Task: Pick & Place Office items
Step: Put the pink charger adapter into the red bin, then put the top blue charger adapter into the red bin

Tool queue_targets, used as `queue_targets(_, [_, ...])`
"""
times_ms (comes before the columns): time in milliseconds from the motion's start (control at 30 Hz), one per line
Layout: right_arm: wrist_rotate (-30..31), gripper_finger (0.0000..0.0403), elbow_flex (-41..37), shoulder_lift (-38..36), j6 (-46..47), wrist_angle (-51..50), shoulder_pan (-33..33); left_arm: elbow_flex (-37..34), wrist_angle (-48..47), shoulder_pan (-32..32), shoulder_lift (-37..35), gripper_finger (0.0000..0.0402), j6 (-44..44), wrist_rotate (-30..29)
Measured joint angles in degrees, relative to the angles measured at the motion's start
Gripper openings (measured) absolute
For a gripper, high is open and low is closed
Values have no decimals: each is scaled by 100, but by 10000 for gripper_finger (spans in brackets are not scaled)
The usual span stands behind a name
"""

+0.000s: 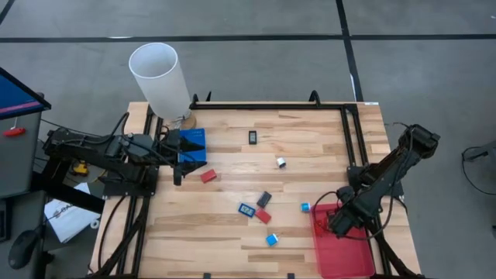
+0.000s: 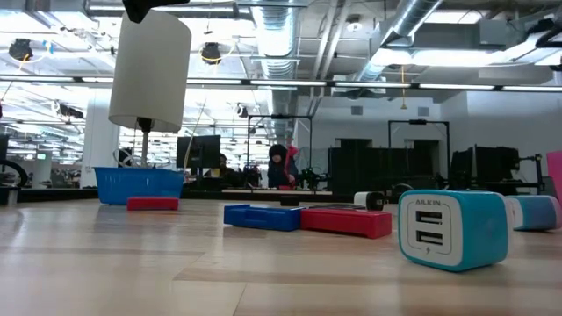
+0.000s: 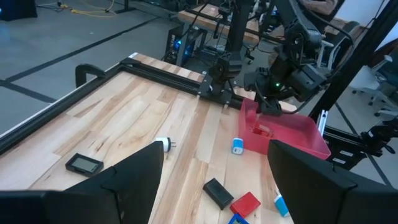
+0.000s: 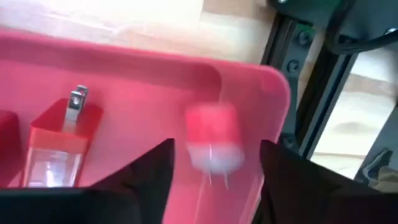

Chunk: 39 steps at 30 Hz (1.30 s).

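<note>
Office items (image 1: 264,199) lying scattered mid-table; one red-white plug (image 4: 213,138) dropping into red tray (image 1: 341,249) at 5 o'clock under right gripper (image 1: 339,225), fingers parting, releasing. Left gripper (image 1: 177,157) waiting unclenched at 9 o'clock. Next: fetching another piece.

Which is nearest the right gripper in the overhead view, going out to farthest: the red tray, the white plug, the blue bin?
From the right gripper, over the tray's far-right part:
1. Red tray, directly under it at the table's right front.
2. White plug, mid-table, toward the back.
3. Blue bin, far across at the left arm's side.
</note>
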Motion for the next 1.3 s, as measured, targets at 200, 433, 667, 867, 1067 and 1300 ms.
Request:
queue_targets(200, [459, 249, 404, 0, -210, -263, 0, -1, 0, 1, -2, 284, 0, -11])
queue_targets(433, [2120, 227, 1494, 0, -1556, -292, -188, -2, -2, 1, -2, 284, -2, -28])
queue_targets(667, [1708, 215, 2101, 14, -4812, -513, -1601, -2, -4, 11, -2, 284, -2, -26])
queue_targets(867, [784, 215, 2712, 486, -7575, -567, -3226, -1, -6, 11, 0, 284, 7, -24])
queue_targets(1067, [209, 219, 3429, 1921, -9217, -2004, -4137, -2, -13, 9, -1, 284, 13, -22])
queue_targets(1300, [155, 220, 4110, 2996, -10141, -1700, -4210, -2, -136, 9, 1, 284, 42, -22])
